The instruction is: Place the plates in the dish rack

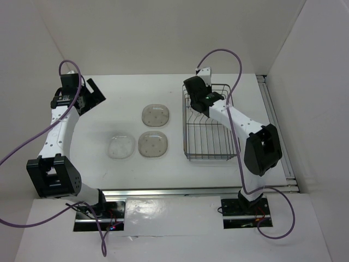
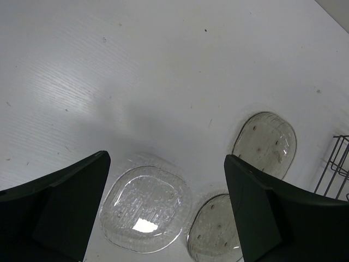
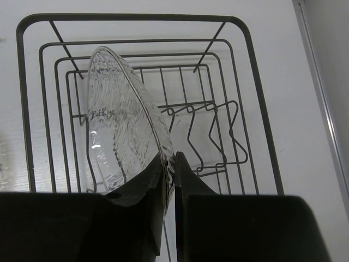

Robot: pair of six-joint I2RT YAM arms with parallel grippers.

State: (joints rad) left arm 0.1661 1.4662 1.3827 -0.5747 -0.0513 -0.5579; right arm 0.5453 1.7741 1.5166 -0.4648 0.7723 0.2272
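Right gripper [image 3: 170, 164] is clamped on the rim of a ribbed clear plate [image 3: 120, 125], held on edge over the dish rack [image 3: 131, 16]. Only its wrist view shows this, our arm hiding the plate from above. Whether it touches the wires we cannot tell. Left gripper [image 2: 166, 161] hangs wide open, with two greyish plates [image 1: 156, 115] and a second clear plate [image 1: 120, 147] lying flat on the table [image 1: 125, 87].

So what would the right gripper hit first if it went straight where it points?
Probably the dark wire dish rack: the right gripper, shut on a clear rounded-square plastic plate, points into it. Depth is unclear.
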